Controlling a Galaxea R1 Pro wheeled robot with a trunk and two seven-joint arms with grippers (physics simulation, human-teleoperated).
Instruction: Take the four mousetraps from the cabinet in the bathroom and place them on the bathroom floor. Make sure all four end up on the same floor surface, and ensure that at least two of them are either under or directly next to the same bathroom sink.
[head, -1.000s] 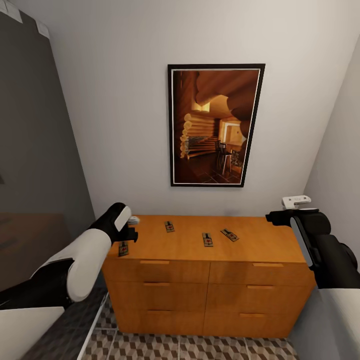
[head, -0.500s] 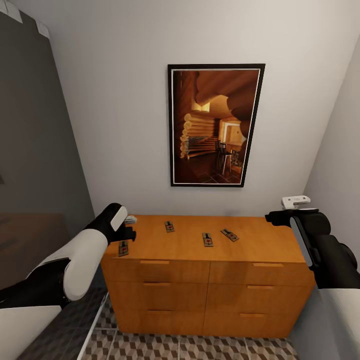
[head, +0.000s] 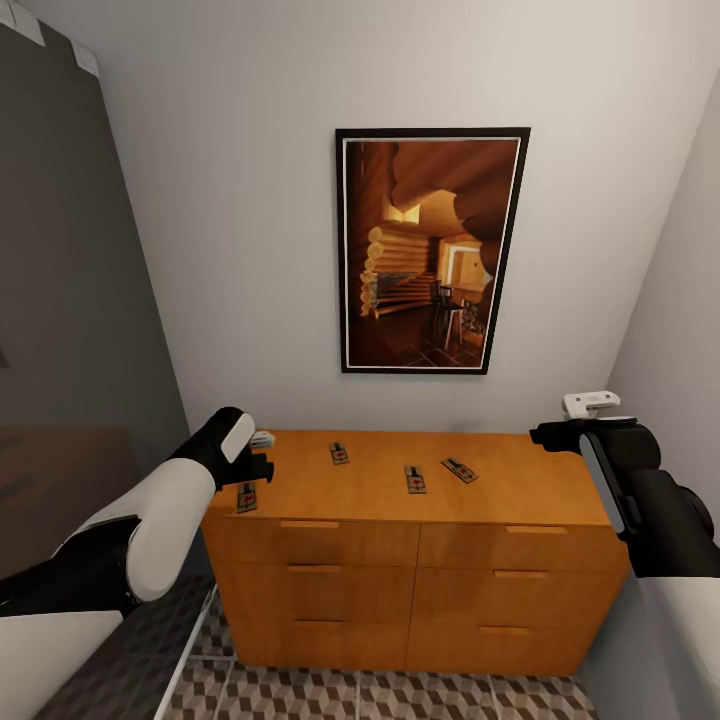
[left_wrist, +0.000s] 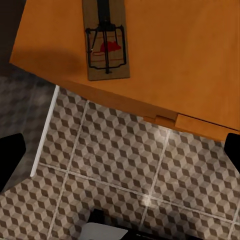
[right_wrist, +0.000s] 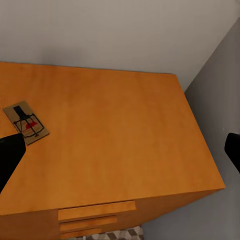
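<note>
Four mousetraps lie on top of the orange-brown cabinet (head: 420, 545): one at the front left corner (head: 246, 496), one near the back (head: 339, 453), one in the middle (head: 415, 479) and one to its right (head: 459, 469). My left gripper (head: 262, 463) hovers over the cabinet's left end, just above the corner mousetrap (left_wrist: 106, 47). It is open (left_wrist: 120, 155), with nothing between its fingers. My right gripper (head: 548, 435) hangs over the cabinet's back right corner, open (right_wrist: 122, 152) and empty, with one mousetrap (right_wrist: 26, 122) off to its side. The patterned bathroom floor (left_wrist: 125, 165) lies below.
A framed picture (head: 432, 250) hangs on the white wall above the cabinet. A dark grey wall (head: 70, 300) closes in on the left and a pale wall (head: 680, 330) on the right. Cube-patterned tiles (head: 400, 695) run in front of the drawers.
My left arm has drawn back slightly to the left, toward the cabinet's left edge. The mousetraps and the right arm have stayed put.
</note>
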